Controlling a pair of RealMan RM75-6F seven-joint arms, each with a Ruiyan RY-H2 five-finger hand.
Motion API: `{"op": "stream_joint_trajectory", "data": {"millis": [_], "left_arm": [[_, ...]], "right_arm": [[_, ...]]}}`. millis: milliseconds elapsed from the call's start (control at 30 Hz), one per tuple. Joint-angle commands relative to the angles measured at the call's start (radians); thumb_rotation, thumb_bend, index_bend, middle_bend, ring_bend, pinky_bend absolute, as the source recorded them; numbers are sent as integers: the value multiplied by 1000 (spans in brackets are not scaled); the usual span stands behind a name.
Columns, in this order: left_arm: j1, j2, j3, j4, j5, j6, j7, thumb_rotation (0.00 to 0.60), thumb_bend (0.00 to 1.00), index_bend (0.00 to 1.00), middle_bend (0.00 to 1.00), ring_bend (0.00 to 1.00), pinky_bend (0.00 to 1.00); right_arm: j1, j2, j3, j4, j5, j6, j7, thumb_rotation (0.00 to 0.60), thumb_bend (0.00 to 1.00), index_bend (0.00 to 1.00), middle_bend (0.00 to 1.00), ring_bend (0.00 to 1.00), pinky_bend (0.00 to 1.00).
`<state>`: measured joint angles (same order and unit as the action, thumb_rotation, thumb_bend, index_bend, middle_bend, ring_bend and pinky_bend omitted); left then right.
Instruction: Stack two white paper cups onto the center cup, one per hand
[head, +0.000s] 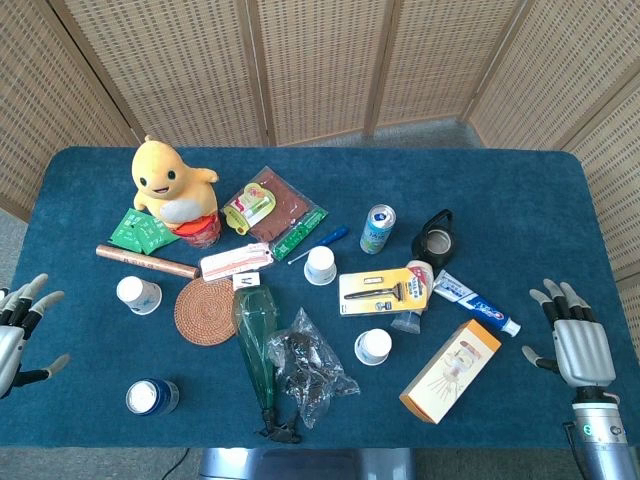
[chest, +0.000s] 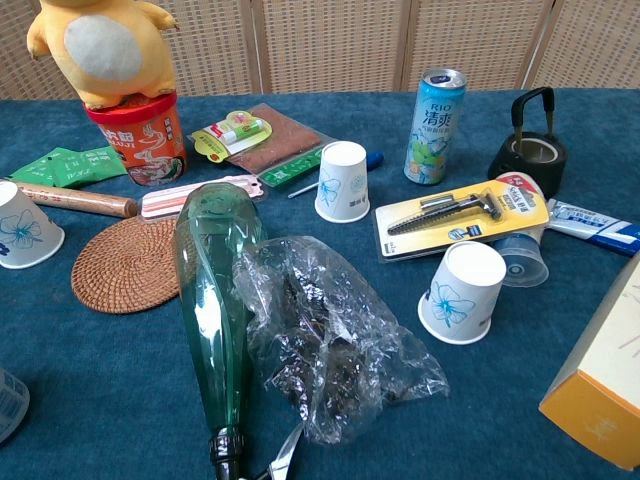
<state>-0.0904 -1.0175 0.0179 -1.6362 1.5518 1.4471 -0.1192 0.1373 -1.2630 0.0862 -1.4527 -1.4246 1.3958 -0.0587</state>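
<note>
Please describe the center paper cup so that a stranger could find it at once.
Start at the tall blue drink can near the middle of the blue table. Just left of it, beside a blue pen, stands the white paper cup with a blue flower print. It sits upside down.

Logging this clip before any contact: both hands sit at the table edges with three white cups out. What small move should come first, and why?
Probably bring the left hand in toward the left cup. Both it and the right hand are open and hold nothing, and no cup is stacked on the center cup yet. The left cup stands apart from the clutter, near that hand; the right cup could follow.
</note>
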Motion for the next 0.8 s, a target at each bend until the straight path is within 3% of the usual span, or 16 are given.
{"op": "stream_joint_trajectory", "data": {"millis": [33,533,800], "left_arm": [[0,1,0,0,-1,-1,1,600,243,151,0,0,106],[-1,38,9,-60,3,-13,-28,600,243,150,0,0,105],[-9,44,5,-65,-9,-31,-28,600,242,149,0,0,106]], "right_arm": [[0,0,-1,1,0,-1,-1,600,207,184,81,0,178],[33,-24,-13,18,-47,-32,38,600,206,190,91,0,178],[84,6,-27,-132,-87,-96,14,600,206,184,90,0,178]]}}
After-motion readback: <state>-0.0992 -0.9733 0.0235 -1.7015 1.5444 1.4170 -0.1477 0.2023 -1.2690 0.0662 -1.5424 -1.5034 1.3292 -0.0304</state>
